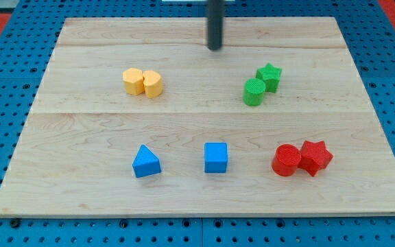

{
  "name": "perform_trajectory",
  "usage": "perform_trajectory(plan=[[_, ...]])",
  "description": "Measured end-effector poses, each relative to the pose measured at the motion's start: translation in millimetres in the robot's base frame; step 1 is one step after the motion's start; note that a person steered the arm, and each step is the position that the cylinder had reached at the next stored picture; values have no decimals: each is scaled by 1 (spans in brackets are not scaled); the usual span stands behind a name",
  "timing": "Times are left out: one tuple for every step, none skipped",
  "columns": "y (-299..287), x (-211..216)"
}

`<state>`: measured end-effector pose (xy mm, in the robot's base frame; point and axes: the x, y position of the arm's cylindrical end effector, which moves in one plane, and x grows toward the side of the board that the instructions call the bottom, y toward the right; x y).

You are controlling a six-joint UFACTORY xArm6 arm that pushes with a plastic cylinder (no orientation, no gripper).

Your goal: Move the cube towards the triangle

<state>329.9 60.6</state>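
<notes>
Camera view, rig: I carry no pincer; my arm ends in a straight dark rod, so there is nothing to spread, press together or pinch with.
Camera view, my tip: set on the wooden board near the view's top, a little right of centre, touching no block.
Camera view, blue cube: rests flat in the lower half of the board, close to centre, well below my tip and almost straight under it.
Camera view, blue triangle: lies to the view's left of the blue cube, on about the same row, apart from it with bare board between them.
Camera view, yellow blocks: two sit at upper left, touching each other; the left yellow block looks faceted and the right yellow block rounded, exact shapes not clear.
Camera view, green pair: the green cylinder touches the green star, which sits up and to the view's right of it; both lie below and to the right of my tip.
Camera view, red pair: the red cylinder touches the red star at lower right, well apart from the blue cube.
Camera view, surroundings: the board lies on a blue perforated table.
</notes>
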Motion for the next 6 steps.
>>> perform_trajectory(plan=[[-7,108],[-1,146],[16,184],[10,216],[-65,213],[-57,200]])
